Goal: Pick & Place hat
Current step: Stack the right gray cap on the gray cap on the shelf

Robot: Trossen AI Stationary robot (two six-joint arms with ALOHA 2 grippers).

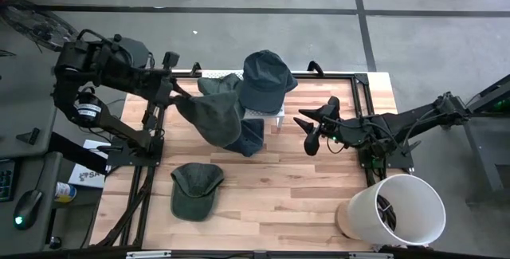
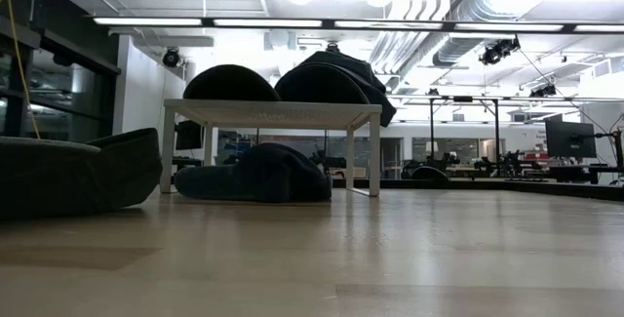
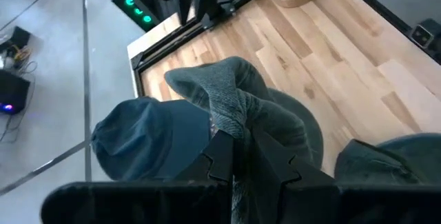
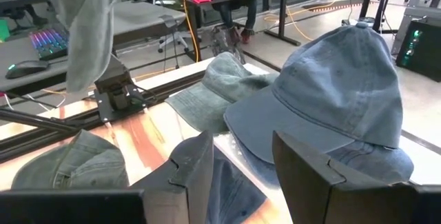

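We see the held hat (image 1: pixel 213 117), grey-green, hanging in the air over the table's (image 1: pixel 319 187) back-left part, in front of the white stand (image 1: pixel 275 116). It droops crown-down, its long axis running from the grip near the left frame out and forward toward the table's middle. The left gripper (image 1: pixel 180 92) is clamped tight on a bunched fold of its fabric, as the left wrist view shows, with cloth squeezed between the fingers (image 3: pixel 222 156).

A blue hat (image 1: pixel 264 80) sits on top of the stand, brim toward the front. Another hat (image 1: pixel 249 138) lies on the table under the held one, partly hidden. A green hat (image 1: pixel 194 189) lies flat near the front-left, brim pointing to the front edge.

The right gripper (image 1: pixel 307 132) hovers right of the stand, fingers spread and empty. A white bucket (image 1: pixel 398 209) stands at the front-right corner.
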